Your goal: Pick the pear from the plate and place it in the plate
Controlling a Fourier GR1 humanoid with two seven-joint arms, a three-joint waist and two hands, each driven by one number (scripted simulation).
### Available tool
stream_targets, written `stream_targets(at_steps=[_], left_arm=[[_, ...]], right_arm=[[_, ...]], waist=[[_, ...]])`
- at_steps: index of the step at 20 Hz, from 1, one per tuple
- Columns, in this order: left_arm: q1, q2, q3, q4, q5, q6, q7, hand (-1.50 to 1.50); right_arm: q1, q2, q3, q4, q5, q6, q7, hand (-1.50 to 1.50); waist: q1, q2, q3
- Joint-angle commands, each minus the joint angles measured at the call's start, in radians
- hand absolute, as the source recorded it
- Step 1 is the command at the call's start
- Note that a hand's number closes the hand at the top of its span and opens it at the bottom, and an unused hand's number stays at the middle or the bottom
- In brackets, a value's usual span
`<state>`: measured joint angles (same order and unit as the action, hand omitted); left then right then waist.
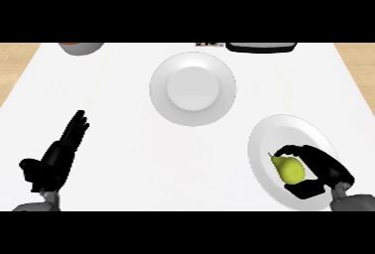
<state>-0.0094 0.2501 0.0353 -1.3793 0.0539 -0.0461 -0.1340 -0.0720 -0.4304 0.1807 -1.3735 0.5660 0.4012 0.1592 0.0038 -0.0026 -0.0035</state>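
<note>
Now my right hand [320, 174] is curled around the pear [290, 168], which lies on the near plate [261, 149] at my right side. I judge this is the grasping step. Next I must lift it and carry it to the far plate [193, 106]. My left hand [57, 158] rests open.

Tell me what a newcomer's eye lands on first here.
The yellow-green pear stands out, lying on the white plate at the lower right with the right hand curled round it. Next comes the bare second plate at the upper middle. The left hand rests open at the lower left, fingers up.
</note>
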Motion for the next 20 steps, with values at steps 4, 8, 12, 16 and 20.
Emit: stream_targets(at_steps=[4,8,12,16,20], left_arm=[[-0.037,-0.015,0.021,-0.011,-0.023,0.011,0.039,0.00],[-0.002,-0.028,0.022,-0.033,-0.018,-0.023,0.022,0.00],[0.005,-0.026,0.028,-0.006,-0.024,0.015,0.032,0.00],[0.026,-0.012,0.054,0.001,-0.024,0.029,0.026,0.00],[0.009,0.002,0.061,0.002,-0.026,0.025,0.031,0.00]], right_arm=[[-0.043,0.047,0.005,0.111,0.055,-0.001,-0.120,1.50],[-0.018,0.032,-0.039,0.032,0.067,-0.009,-0.146,1.50],[0.102,0.233,-0.071,-0.036,0.183,-0.338,0.235,1.50],[0.173,0.298,-0.151,-0.070,0.297,-0.549,0.448,1.50],[0.215,0.409,-0.069,-0.200,0.513,-0.732,0.612,1.50]], waist=[[-0.001,0.003,0.004],[-0.003,0.002,0.003],[-0.050,-0.011,0.000],[-0.107,-0.025,-0.007],[-0.088,-0.022,-0.007]])
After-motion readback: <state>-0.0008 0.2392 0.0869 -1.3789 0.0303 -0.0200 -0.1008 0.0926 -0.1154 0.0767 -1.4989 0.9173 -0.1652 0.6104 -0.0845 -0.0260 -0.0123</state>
